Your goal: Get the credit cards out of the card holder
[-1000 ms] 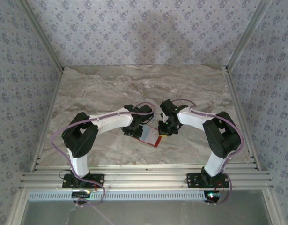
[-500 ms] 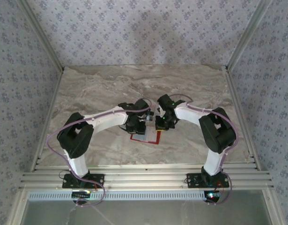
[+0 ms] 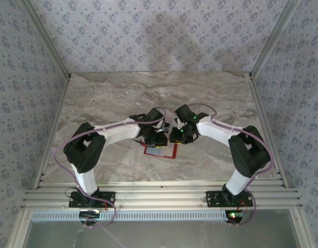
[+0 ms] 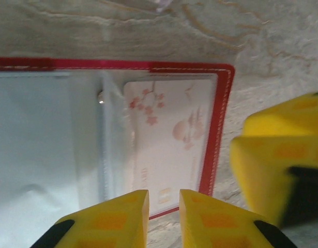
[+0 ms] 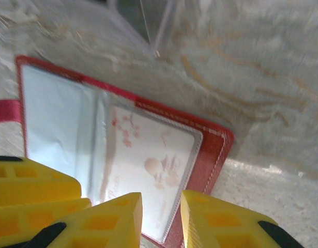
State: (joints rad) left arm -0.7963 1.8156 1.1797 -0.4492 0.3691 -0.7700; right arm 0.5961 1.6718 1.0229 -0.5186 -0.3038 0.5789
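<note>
Barely started: card holder (image 4: pixel 190 66) lies open, pink card (image 4: pixel 169 134) still in its sleeve, left pincer (image 4: pixel 164 200) and right pincer (image 5: pixel 161 202) slightly parted, holding nothing.

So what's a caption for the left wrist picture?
Left gripper over open red card holder, flowery pink card tucked inside.

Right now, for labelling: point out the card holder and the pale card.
card holder (image 4: pixel 216 134): left wrist view, red right border.
pale card (image 4: pixel 166 144): left wrist view, printed face.
</note>
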